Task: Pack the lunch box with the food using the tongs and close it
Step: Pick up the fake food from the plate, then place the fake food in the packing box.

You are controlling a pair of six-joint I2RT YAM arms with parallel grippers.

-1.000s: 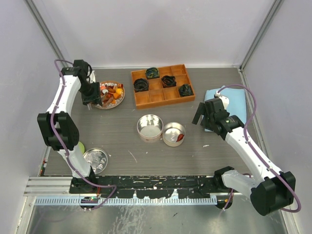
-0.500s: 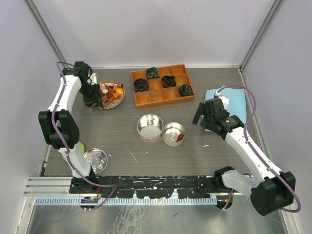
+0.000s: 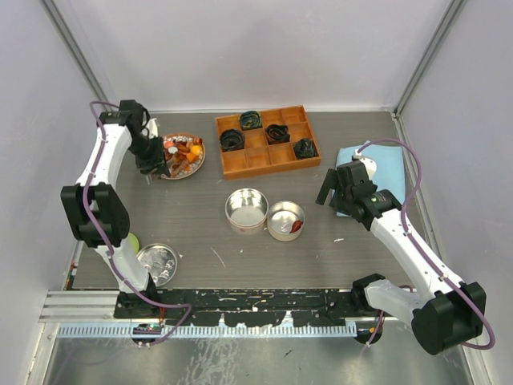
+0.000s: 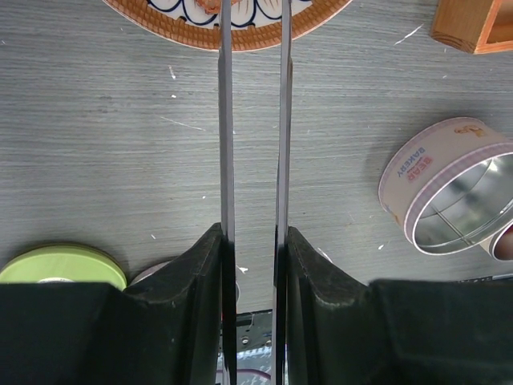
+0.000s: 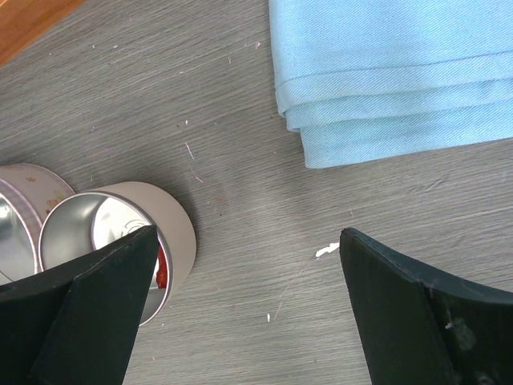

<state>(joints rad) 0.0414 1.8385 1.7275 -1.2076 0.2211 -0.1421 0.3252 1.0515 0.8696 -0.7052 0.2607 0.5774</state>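
Squeezing is the change: your left pincer (image 4: pixel 252 241) has closed in on the tongs (image 4: pixel 226 120) over the last second. It grips both blades, which now run near parallel with a narrow gap. The arm itself has barely shifted and sits at upper left of the top view. Your right pincer (image 5: pixel 248 273) hasn't moved: jaws wide, holding nothing, parked right of centre beside the blue cloth (image 5: pixel 401 80).

This looks like a pick in progress. The tong tips reach over the plate (image 3: pixel 196 167) and run out of the top edge of the wrist frame, so you can't tell from here whether a piece is caught. Check before lifting.

The food (image 3: pixel 184 151) is still heaped on that plate, just right of the left pincer in the top view and right at the tong tips. The small tin (image 3: pixel 280 218) at centre already holds one red piece (image 3: pixel 297 227). The large tin (image 3: pixel 246 208) touching it looks empty. The lid (image 3: pixel 158 258) lies on the bench at lower left, so closing is still a long way off.
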